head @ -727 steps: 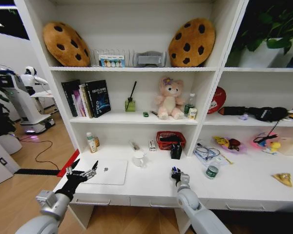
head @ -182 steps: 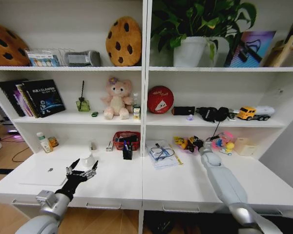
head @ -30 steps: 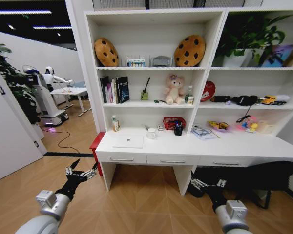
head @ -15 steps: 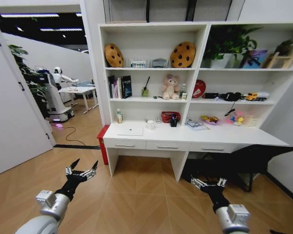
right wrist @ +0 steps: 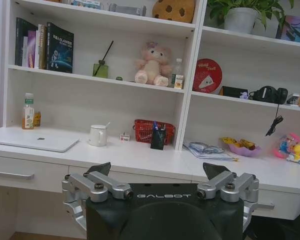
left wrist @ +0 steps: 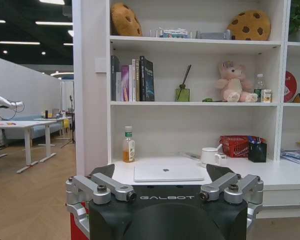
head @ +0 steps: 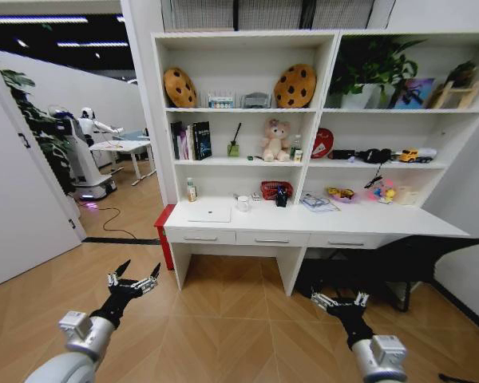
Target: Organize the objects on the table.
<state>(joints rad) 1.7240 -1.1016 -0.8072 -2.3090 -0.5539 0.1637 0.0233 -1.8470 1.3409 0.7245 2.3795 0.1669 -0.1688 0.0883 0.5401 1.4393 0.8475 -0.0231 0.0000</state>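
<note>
Matt silver laptop (head: 209,213) — glossy white table (head: 367,223)

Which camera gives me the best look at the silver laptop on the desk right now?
The left wrist view: the laptop lies closed, nearly centred, logo visible, beside the white mug. The right wrist view shows it off to one side, at an angle. In the head view it is distant and small.

Wide white desk w/ three drawers (head: 247,238) stands well apart across wood floor; thin silver laptop (head: 210,213) closed on top. Left gripper (head: 132,278) & right gripper (head: 335,302) low, fingers spread, holding nothing
</note>
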